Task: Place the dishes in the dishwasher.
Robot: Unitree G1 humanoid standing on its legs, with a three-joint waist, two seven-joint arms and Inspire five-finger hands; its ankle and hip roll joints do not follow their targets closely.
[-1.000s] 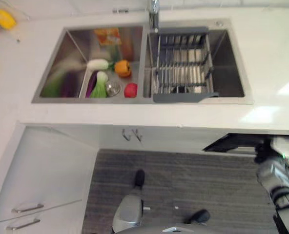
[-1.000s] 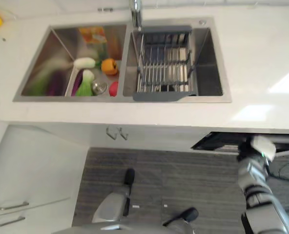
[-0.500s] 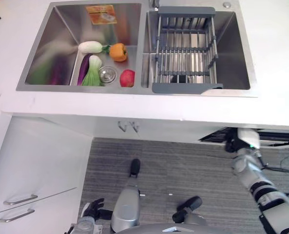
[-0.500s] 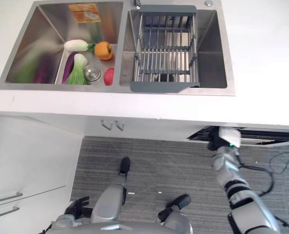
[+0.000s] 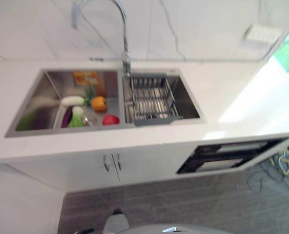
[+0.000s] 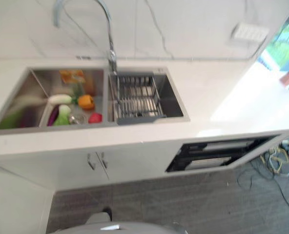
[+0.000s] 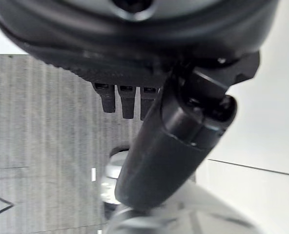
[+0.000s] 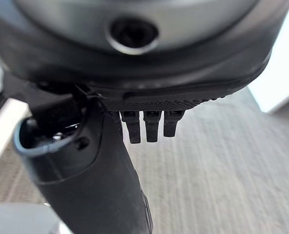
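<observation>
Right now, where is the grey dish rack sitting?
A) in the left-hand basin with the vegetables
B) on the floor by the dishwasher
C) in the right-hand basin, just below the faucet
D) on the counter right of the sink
C: the dish rack sits inside the right basin beneath the faucet, while the vegetables lie in the left basin.

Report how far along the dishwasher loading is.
Done: the dishwasher under the counter stands slightly open.

In hand: nothing. The left hand and right hand hang over the floor with straight fingers, both empty.

Left: all the loading. The dish rack still sits in the right sink basin, vegetables lie in the left.
</observation>
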